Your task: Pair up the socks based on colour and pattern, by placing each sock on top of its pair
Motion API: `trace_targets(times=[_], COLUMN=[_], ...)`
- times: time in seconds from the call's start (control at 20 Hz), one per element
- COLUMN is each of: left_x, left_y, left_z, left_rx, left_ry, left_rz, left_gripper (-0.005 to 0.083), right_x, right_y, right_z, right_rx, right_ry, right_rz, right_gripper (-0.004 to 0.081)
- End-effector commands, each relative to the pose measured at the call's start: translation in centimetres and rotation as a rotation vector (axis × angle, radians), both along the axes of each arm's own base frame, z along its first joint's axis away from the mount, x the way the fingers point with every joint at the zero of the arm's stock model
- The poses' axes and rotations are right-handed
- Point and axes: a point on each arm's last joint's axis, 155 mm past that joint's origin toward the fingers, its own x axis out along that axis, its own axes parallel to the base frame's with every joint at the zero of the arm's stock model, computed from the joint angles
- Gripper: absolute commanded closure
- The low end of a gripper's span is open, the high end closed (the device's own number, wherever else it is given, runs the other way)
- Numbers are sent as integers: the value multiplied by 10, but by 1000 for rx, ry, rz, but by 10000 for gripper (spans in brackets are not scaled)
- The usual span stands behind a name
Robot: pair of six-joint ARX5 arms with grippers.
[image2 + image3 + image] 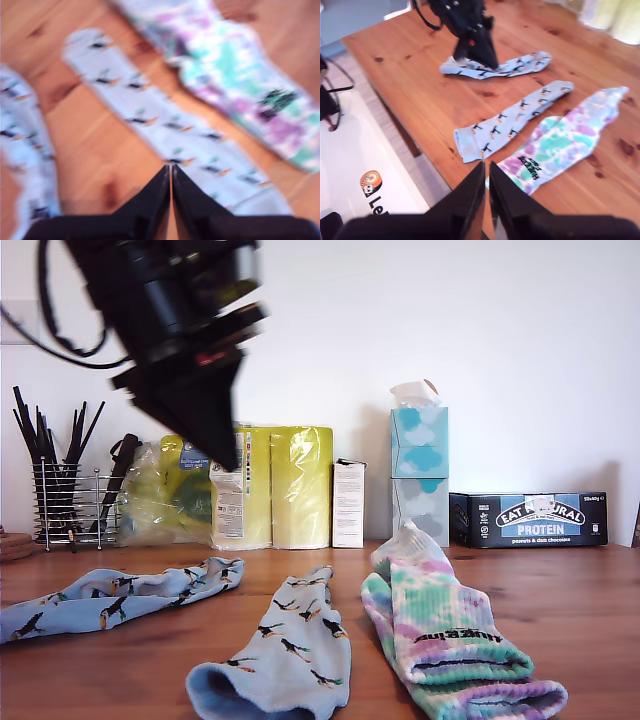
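Exterior view: our first gripper (215,430) and second gripper (486,175), both jaws together, hang empty. The bird socks (285,655) lie apart beside the tie-dye sock (450,640), apparently already stacked. Descending closed would merely push fabric.

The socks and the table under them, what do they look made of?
The two bird-print socks and the tie-dye sock look like soft knitted fabric, matte: they lie limp and creased, with ribbed cuffs. The table looks like wood, probably pine, with a smooth low sheen: orange-brown planks with grain and dark knots.
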Motion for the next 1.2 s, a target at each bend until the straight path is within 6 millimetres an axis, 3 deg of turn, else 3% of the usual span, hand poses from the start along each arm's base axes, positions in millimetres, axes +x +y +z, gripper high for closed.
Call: trace_targets(times=[0.0, 0.25, 0.4, 0.5, 0.7, 0.75, 0.9, 0.95, 1.15], left_x=[-3, -29, -44, -51, -46, -45, -33, -25, -6], left_y=[18, 78, 110, 124, 134, 134, 145, 150, 153], left_z=[-15, -35, -56, -69, -78, -81, -86, -86, -86], left_rx=[24, 102, 123, 122, 160, 164, 220, 250, 268], left_ry=[55, 229, 311, 311, 220, 219, 188, 159, 92], left_rz=[-31, -90, -34, -12, -37, -39, -11, 14, 30], left_gripper=[797, 797, 797, 797, 796, 752, 284, 215, 223], right_x=[-3, -5, -1, 0, 1, 1, 1, 1, 2], right_y=[-6, -23, -26, -25, -24, -24, -24, -24, -23], right_z=[-14, -14, -14, -16, -20, -21, -21, -21, -19], right_rx=[-9, -3, -27, -31, -37, -38, -38, -41, -42], right_ry=[21, -11, -38, -40, -34, -33, -33, -35, -52], right_rz=[-20, -86, -90, -90, -90, -90, -90, -88, -81], right_gripper=[783, 783, 783, 783, 783, 783, 783, 783, 783])
